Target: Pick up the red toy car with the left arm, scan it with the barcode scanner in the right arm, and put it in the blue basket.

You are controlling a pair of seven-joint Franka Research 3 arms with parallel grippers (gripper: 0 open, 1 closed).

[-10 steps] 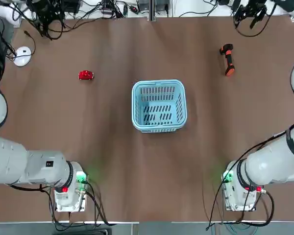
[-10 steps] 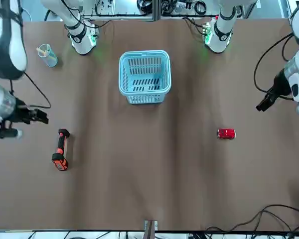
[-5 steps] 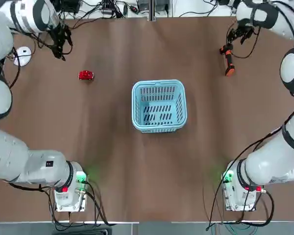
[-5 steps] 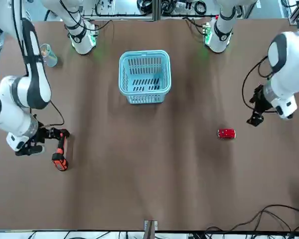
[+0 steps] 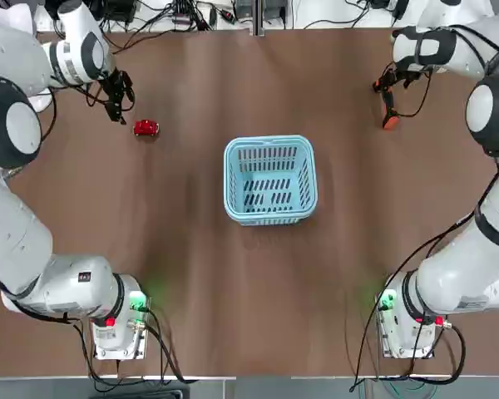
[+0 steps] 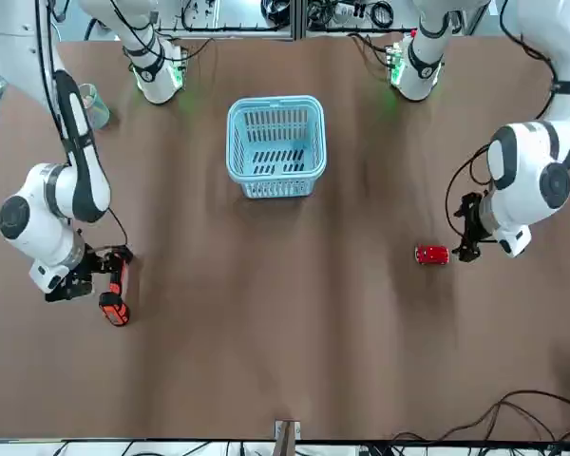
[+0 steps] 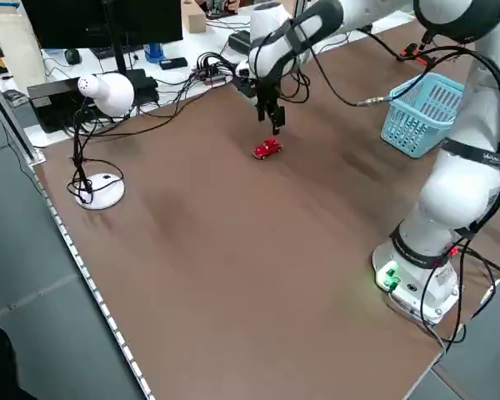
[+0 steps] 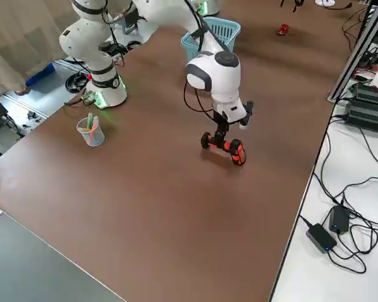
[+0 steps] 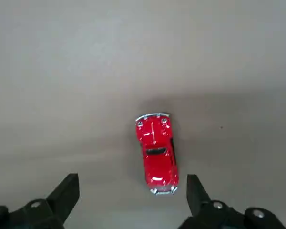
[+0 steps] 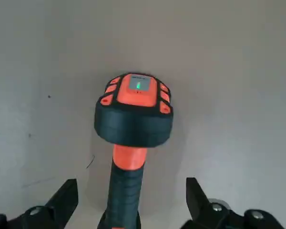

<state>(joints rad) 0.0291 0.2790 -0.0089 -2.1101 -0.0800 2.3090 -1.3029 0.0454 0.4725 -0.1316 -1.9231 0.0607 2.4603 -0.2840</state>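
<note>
Nothing is picked up yet — the red toy car (image 9: 157,155) sits on the table (image 5: 233,307), near the left gripper (image 9: 133,195), whose jaws stand apart; the right gripper (image 10: 132,198) is at the barcode scanner (image 10: 133,109), jaws apart too, its handle still below them; grasping, scanning and the drop into the blue basket (image 5: 270,212) all remain, I judge; the car looks tiny and glossy — rounded body, dark window, silvery bumpers at both ends.
</note>
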